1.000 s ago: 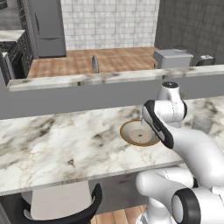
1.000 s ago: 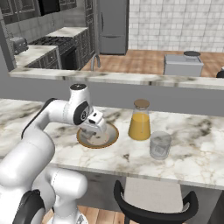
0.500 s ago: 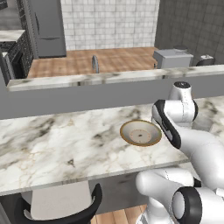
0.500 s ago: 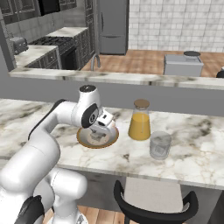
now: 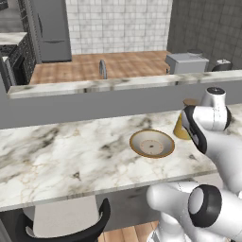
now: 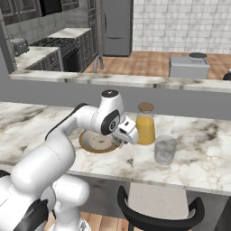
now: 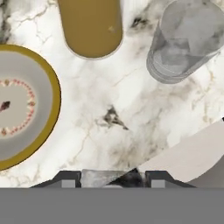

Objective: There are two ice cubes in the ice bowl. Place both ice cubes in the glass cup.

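Observation:
The ice bowl (image 5: pixel 137 147), tan-rimmed and pale grey inside, lies on the marble counter with no cube showing in it. My gripper (image 6: pixel 129 136) hangs just right of the ice bowl (image 6: pixel 90 147), between it and the glass cup (image 6: pixel 165 150). In the hand view a small pale grey ice cube (image 7: pixel 100 178) sits between the fingertips of the gripper (image 7: pixel 113 177), which is shut on it. The bowl's rim (image 7: pixel 53 94) is at the left and the glass cup (image 7: pixel 186 39) at the upper right. Pale shapes show inside the glass; I cannot tell if one is a cube.
A bottle of orange juice (image 6: pixel 145 124) with a cork lid stands right behind the gripper, close to the glass. A raised ledge (image 6: pixel 135 81) runs along the counter's far side. A dark chair (image 6: pixel 158 216) sits below the near edge.
The arm has swung right, from above the bowl to the gap between bowl and glass. The bowl now lies uncovered.

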